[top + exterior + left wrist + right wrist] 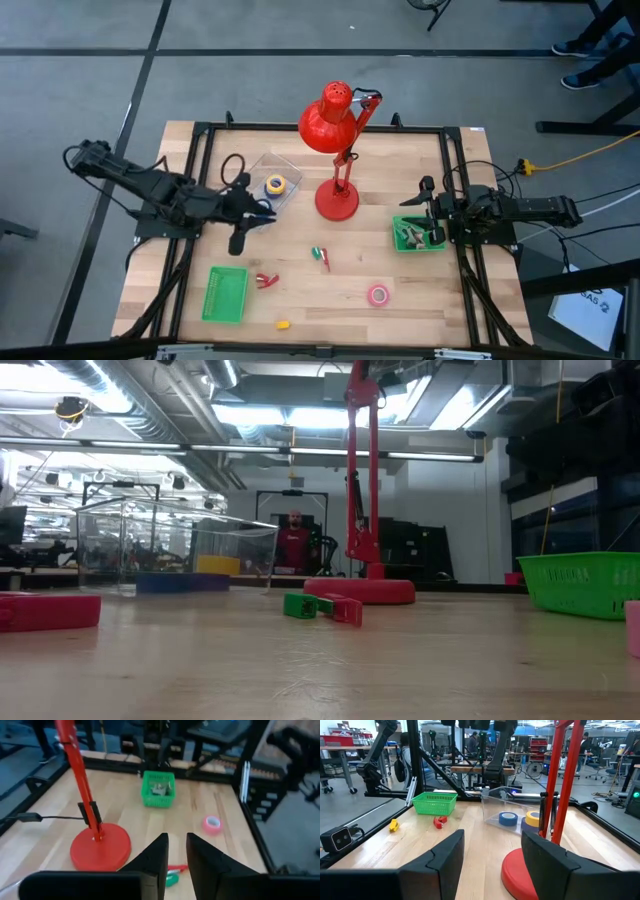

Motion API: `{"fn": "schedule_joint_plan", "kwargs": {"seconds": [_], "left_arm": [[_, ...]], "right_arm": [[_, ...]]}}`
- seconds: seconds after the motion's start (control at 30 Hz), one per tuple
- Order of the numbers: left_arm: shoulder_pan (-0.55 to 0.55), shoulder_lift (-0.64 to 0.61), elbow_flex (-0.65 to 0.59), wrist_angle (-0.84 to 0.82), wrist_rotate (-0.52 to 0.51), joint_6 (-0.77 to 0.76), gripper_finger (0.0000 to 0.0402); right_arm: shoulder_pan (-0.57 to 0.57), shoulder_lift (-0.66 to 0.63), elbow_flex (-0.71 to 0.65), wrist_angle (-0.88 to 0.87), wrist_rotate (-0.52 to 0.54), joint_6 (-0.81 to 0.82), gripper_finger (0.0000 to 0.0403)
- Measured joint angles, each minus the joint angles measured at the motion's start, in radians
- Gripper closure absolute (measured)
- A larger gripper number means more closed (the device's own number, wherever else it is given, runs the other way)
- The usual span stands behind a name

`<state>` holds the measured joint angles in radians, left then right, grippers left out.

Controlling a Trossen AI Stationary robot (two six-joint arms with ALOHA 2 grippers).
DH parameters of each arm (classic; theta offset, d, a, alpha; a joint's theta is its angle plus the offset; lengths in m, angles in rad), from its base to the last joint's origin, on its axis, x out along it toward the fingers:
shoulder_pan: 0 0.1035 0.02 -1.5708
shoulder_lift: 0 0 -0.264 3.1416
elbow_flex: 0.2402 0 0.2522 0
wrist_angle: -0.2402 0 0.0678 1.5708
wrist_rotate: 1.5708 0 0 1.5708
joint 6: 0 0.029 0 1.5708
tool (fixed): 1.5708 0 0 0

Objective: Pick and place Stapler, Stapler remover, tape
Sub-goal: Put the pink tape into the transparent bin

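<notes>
High view lays out every task item at once: a pink tape roll (378, 294) lies low and right of centre on the pale wooden worktop (320, 310), while a blue roll (275, 190) and a yellow roll (275, 183) sit together inside a clear plastic box (272, 180) left of centre. A small green-and-red staple remover (320, 256) lies near the middle, a red one (266, 280) to its lower left, and a tiny yellow piece (283, 324) rests near the bottom edge.

A green mesh basket (226, 294) sits at lower left; a second green basket (417, 234) at right holds dark items. The glossy red lamp (337, 200) stands on a round base at upper centre.

Left gripper (262, 212) hovers just below the clear box; its wrist view shows the fingers (156, 862) close together with a narrow gap and nothing between them. Right gripper (424, 210) waits above the right basket, its fingers (449, 855) wide apart and empty.

The low view shows a person (294, 545) standing far behind.
</notes>
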<state>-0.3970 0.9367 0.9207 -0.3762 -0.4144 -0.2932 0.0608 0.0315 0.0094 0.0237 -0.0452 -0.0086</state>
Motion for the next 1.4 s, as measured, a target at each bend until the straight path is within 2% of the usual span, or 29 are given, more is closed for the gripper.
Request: {"fn": "schedule_joint_plan", "kwargs": {"seconds": [0.17, 0.37, 0.57, 0.77, 0.93, 1.1, 1.23, 1.4], "left_arm": [[-0.072, 0.017, 0.0, 0.021, -0.136, -0.123, 0.0346], [-0.114, 0.069, 0.0, 0.023, -0.153, -0.253, 0.0353], [-0.107, 0.151, 0.0, 0.099, -0.246, -0.437, 0.0355], [-0.08, 0.239, 0.0, 0.224, -0.257, -0.552, 0.0355], [-0.041, 0.299, 0.0, 0.389, -0.258, -0.552, 0.0355], [-0.004, 0.344, 0.0, 0.562, -0.248, -0.445, 0.0355], [0.022, 0.354, 0.0, 0.598, -0.237, -0.418, 0.0355], [0.045, 0.354, 0.0, 0.598, -0.237, -0.418, 0.0355]], "right_arm": [[0.0, 0.0, 0.0, 0.0, 0.001, -0.001, 0.0204], [0.0, 0.0, 0.0, 0.01, 0.111, -0.063, 0.0204], [0.0, 0.0, 0.0, 0.01, 0.116, -0.096, 0.0204], [0.0, 0.0, 0.0, 0.052, 0.099, 0.238, 0.0204], [0.001, 0.001, 0.001, 0.088, 0.059, 0.361, 0.0204], [0.017, 0.052, 0.03, 0.064, 0.01, 0.253, 0.0204], [0.038, 0.153, 0.115, 0.027, 0.007, 0.161, 0.0204], [0.069, 0.329, 0.272, -0.098, -0.034, 0.152, 0.0204]]}}
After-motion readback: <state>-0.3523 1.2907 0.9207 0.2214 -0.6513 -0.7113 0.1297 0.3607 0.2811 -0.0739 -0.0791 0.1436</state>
